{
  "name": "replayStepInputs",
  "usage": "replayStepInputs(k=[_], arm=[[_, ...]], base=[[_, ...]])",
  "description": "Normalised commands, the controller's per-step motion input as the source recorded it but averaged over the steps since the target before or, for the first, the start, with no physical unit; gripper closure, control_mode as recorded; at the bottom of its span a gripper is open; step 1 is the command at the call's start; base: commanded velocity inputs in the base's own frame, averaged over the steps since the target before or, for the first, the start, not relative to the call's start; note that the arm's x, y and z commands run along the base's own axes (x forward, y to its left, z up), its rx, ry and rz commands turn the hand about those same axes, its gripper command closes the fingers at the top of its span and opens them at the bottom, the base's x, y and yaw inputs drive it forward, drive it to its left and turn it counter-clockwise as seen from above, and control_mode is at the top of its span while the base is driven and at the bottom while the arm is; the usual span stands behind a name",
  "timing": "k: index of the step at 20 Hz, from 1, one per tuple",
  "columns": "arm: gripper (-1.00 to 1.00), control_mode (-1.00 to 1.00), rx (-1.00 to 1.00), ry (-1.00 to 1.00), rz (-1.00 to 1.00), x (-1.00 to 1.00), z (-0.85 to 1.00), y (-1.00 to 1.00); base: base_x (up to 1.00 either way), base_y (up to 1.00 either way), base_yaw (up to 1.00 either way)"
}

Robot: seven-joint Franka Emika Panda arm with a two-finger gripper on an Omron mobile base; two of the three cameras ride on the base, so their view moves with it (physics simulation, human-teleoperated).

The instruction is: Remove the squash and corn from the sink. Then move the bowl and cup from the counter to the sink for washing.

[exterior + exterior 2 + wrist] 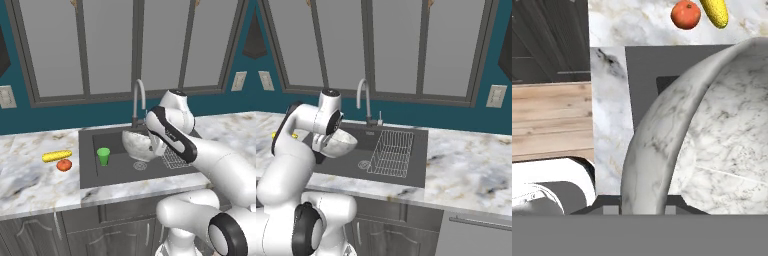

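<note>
Over the sink: the white arm folds in from the base, elbow high, forearm angled down, hand hanging above the dark basin of the sink [90, 175] near the faucet [138, 97].
Arm pose: in the right base view the wrist sits at about 9 o'clock of the basin, with the bowl [338, 144] carried just under it, clear of the basin floor.
Gripper: the gripper [643, 210] is pinched narrow on the bowl's rim; in the hand view the rim edge [657, 150] rises straight up between the two finger tips, one pad each side of the wall.
Bowl: tilted, stone-speckled, its hollow facing 3 o'clock in the hand view; in the left base view it hangs in front of the faucet foot, above the round drain [140, 165].
Cup: the green cup [103, 156] stands upright on the sink floor, at 9 o'clock of the bowl and apart from it.
Squash: the squash [64, 165] rests on the counter [30, 180], at 9 o'clock of the sink.
Corn: the corn [56, 156] lies just beside the squash, at its 12 o'clock, nearly touching.
In the way: the wire rack [391, 152] fills the basin at 3 o'clock of the bowl, the faucet arching behind at 12 o'clock.
</note>
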Motion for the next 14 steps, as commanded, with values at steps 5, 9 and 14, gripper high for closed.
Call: replayStepInputs(k=[5, 9, 14], arm=[[1.00, -1.00, 0.00, 0.00, -0.06, 0.17, -0.13, 0.05], [1.00, -1.00, 0.00, 0.00, -0.06, 0.19, -0.12, 0.02], [1.00, -1.00, 0.00, 0.02, -0.06, 0.19, -0.12, 0.04]], base=[[0.00, 0.00, 0.00], [0.00, 0.00, 0.00], [0.00, 0.00, 0.00]])
